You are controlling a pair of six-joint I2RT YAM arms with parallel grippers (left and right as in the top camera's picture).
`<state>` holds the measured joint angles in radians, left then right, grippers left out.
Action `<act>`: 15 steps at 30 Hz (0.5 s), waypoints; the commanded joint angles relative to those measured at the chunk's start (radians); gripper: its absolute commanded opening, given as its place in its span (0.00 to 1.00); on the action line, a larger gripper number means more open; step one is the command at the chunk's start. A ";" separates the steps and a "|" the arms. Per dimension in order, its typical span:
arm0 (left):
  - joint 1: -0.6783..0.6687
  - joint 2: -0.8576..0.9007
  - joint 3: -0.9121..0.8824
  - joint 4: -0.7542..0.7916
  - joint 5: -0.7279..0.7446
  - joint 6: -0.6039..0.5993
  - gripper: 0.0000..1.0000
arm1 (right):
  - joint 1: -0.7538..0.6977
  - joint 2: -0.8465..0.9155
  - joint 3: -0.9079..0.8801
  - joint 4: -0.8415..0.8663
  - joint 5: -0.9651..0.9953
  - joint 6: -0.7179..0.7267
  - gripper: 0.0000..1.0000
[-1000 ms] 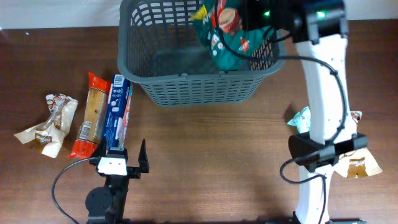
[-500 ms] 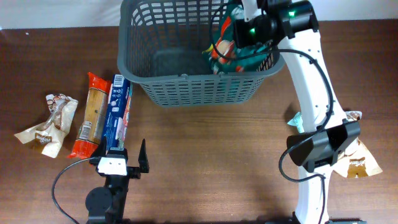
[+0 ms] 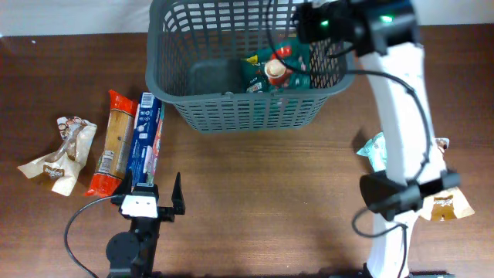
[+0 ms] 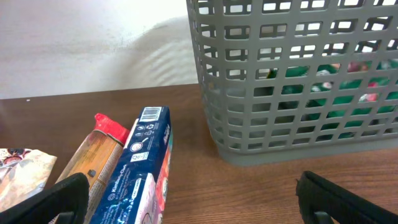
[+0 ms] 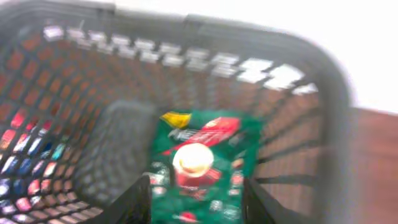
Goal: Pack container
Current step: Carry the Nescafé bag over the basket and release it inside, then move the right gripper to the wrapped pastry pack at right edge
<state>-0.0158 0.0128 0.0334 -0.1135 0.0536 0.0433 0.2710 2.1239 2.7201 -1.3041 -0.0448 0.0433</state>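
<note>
The container (image 3: 247, 114) is a dark grey lattice basket at the table's far middle. A green snack packet (image 3: 274, 69) lies inside it at the right. My right gripper (image 3: 309, 22) hovers over the basket's right rim, open and empty. In the right wrist view the packet (image 5: 202, 162) lies on the basket (image 5: 323, 68) floor, below my spread right gripper (image 5: 199, 200). My left gripper (image 3: 158, 191) is open and empty near the front edge. In the left wrist view my left gripper (image 4: 193, 200) faces the basket (image 4: 280, 118), with the green packet (image 4: 329, 88) visible through the slots.
Left of the basket lie a blue box (image 3: 147, 143), an orange-red packet (image 3: 114, 143) and a beige packet (image 3: 62, 154); the blue box (image 4: 140, 168) is just ahead of my left fingers. At the right, by the right arm's base, lie a pale blue packet (image 3: 373, 150) and a brown packet (image 3: 448, 202).
The right gripper held the green packet above the basket; the packet has dropped from it and now lies on the basket floor. The left arm has not moved.
</note>
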 commanded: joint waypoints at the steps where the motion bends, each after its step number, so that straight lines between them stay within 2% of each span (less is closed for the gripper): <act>1: -0.003 -0.006 -0.006 0.001 0.011 -0.006 0.99 | -0.014 -0.140 0.075 -0.026 0.253 -0.034 0.44; 6: -0.003 -0.006 -0.006 0.001 0.011 -0.006 0.99 | -0.157 -0.236 0.041 -0.060 0.330 -0.034 0.45; 8: -0.003 -0.006 -0.006 0.001 0.011 -0.006 0.99 | -0.264 -0.265 -0.013 -0.063 0.329 -0.026 0.50; 11: -0.003 -0.006 -0.006 0.001 0.011 -0.006 0.99 | -0.442 -0.291 -0.163 -0.038 0.309 0.021 0.60; 15: -0.003 -0.006 -0.006 0.001 0.011 -0.006 0.99 | -0.623 -0.285 -0.440 -0.039 0.174 0.021 0.66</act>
<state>-0.0158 0.0128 0.0334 -0.1131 0.0532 0.0433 -0.2604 1.7920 2.4569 -1.3327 0.2070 0.0463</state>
